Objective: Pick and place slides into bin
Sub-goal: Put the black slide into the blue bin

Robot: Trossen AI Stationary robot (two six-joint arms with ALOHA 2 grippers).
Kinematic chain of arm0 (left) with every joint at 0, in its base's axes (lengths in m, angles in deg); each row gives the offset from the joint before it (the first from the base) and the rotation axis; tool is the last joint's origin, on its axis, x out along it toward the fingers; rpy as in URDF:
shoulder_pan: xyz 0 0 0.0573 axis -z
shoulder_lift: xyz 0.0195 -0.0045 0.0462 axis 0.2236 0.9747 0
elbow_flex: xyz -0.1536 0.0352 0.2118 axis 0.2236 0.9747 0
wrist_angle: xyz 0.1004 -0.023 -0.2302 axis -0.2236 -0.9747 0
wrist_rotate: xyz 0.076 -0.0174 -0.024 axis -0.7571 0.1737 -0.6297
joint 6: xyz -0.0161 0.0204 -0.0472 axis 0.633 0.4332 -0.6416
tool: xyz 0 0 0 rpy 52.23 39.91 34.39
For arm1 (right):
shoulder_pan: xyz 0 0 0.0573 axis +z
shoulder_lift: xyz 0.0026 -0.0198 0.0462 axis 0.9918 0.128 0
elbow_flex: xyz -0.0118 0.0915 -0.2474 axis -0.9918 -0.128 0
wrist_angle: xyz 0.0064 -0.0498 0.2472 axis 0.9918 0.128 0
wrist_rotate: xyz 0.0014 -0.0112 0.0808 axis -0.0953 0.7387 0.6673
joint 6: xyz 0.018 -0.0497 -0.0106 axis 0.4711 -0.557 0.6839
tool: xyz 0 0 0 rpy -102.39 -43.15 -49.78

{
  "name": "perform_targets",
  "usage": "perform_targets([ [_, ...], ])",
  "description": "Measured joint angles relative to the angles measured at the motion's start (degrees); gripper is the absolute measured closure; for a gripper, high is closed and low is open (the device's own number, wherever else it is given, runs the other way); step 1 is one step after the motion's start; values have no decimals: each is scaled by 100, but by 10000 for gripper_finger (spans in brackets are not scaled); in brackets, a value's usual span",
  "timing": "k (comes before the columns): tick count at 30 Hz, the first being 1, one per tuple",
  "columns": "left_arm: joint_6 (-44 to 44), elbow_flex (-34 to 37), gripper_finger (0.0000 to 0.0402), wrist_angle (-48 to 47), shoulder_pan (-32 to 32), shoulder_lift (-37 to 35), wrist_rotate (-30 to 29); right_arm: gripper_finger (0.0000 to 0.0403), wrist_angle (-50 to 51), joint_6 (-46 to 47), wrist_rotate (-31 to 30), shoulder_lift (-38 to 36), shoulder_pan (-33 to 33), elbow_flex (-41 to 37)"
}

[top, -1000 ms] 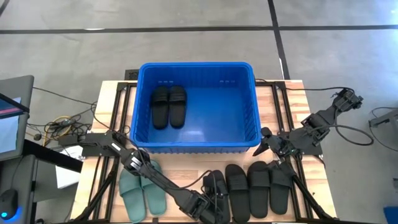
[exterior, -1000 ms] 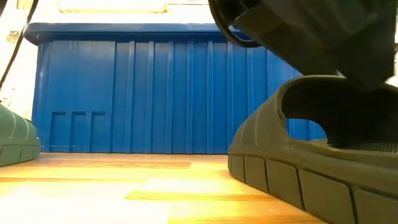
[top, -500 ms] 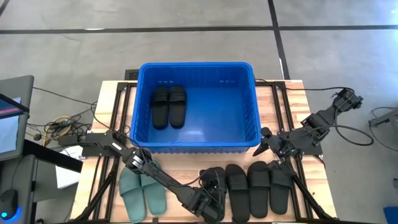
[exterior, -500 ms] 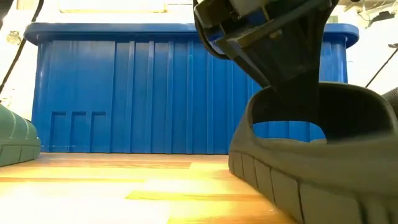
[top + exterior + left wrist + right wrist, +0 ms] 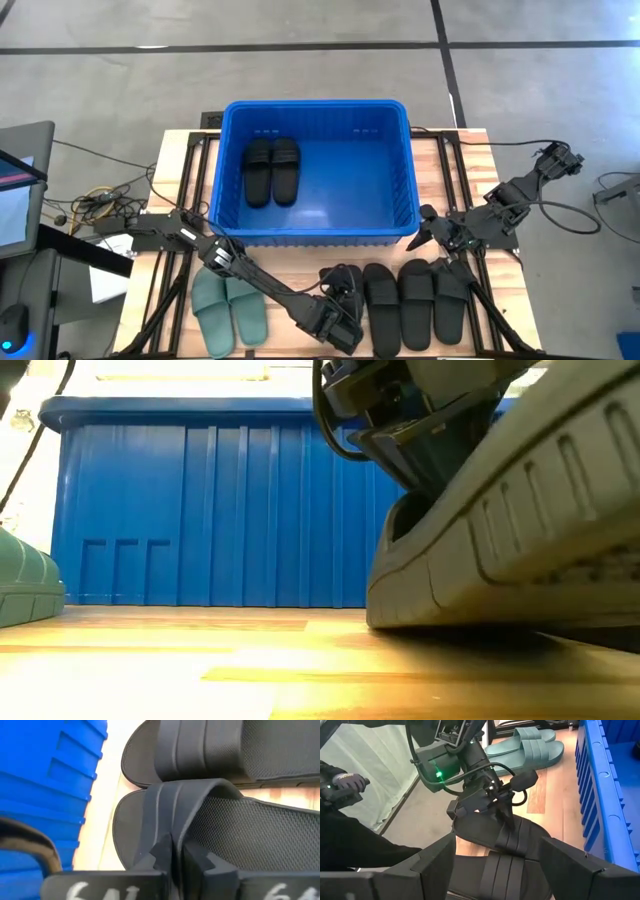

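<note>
The blue bin point(image 5: 315, 103) stands at the table's far middle, and two black slides point(image 5: 272, 170) lie flat on its floor at the left. Two green slides point(image 5: 228, 305) lie at the near left. A row of black slides point(image 5: 415, 295) lies along the near edge. My left gripper point(image 5: 338, 322) is shut on the leftmost black slide point(image 5: 345, 285) of that row. My right gripper point(image 5: 428, 230) hangs open near the bin's near right corner, above the row, with nothing between its fingers. My left gripper pinches the black slide's wide strap at its edge point(image 5: 174, 836) between its two fingers. The fingers point(image 5: 162, 854) slant down from the table's near left. The slide is tipped up: its sole point(image 5: 540, 500) faces the near edge, and its lower edge point(image 5: 400, 618) rests on the table.
A person's gloved hand point(image 5: 345, 782) and dark sleeve show beyond the table's near edge. A monitor point(image 5: 20, 190) and cables point(image 5: 95, 205) sit left of the table. The bin's ribbed wall point(image 5: 200, 510) rises behind bare wood between the green and black slides.
My left gripper has reached into the leftmost black slide, shut on its strap and moved a little toward the bin. The slide, flat on the table before, has tipped up so its sole shows, with one edge still on the wood.
</note>
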Motion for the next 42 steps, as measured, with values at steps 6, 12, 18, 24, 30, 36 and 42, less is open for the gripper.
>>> perform_targets([
  [6,-351,3,399,-141,99,-250,-123,137,1,0,0,0,0,0],
  [12,-651,2,400,-657,243,-592,-302,137,1,-2,0,0,0,0],
  [18,-654,2,401,-750,362,-1002,-319,137,1,-50,1,0,0,0],
  [24,-632,2,401,-606,389,-1475,-518,137,1,-149,2,0,0,0],
  [30,-123,-1,401,-183,373,-1941,-1345,137,1,-208,2,0,0,0],
  [36,744,-5,401,-349,195,-2417,-2428,137,-54,-216,2,0,-9,0],
  [42,1419,-5,401,-1440,-421,-2982,-2641,137,-882,-544,-1,0,-267,0],
])
